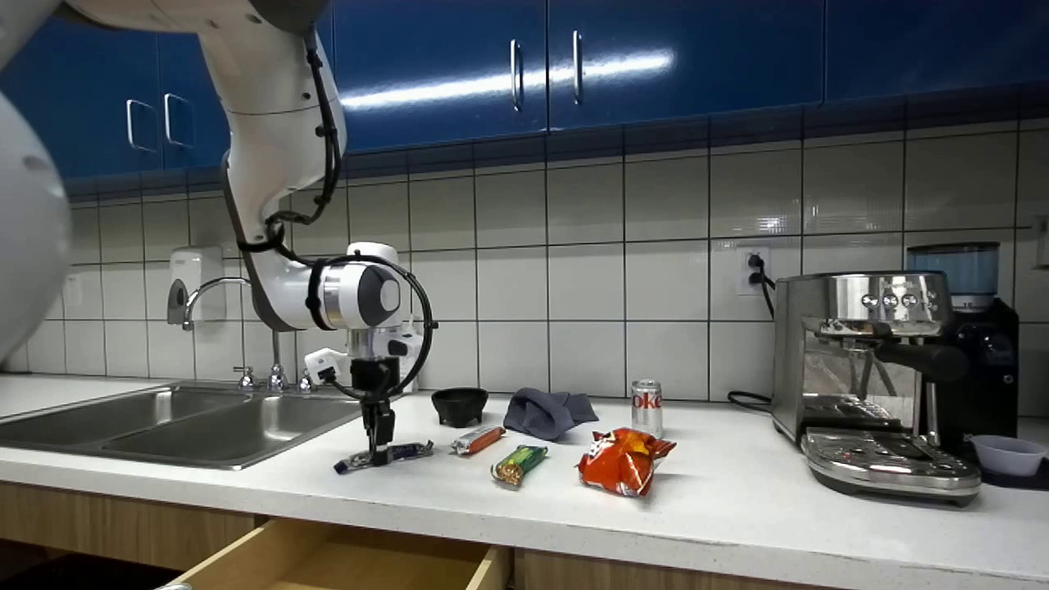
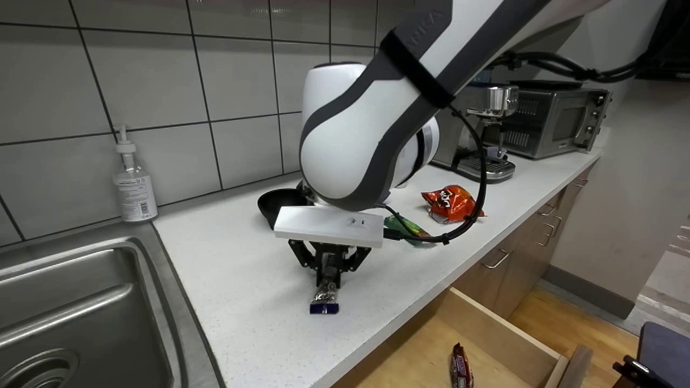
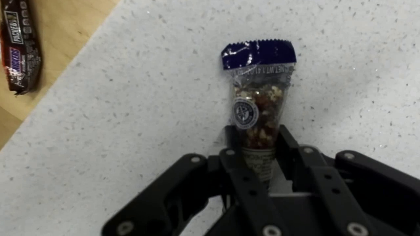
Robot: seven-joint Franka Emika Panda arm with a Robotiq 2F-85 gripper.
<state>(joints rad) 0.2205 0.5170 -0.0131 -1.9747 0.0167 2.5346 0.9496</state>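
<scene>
Jutting from either side of the end effector (image 3: 257, 135) clamped on it: snack bar (image 3: 261, 106)

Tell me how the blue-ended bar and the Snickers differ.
The bar is clear-wrapped; the Snickers is opaque and dark brown. The bar lies on the counter, the Snickers in the open drawer. The fingers grip the bar; nothing grips the Snickers. Both are wrapped snacks with printed labels.
</scene>
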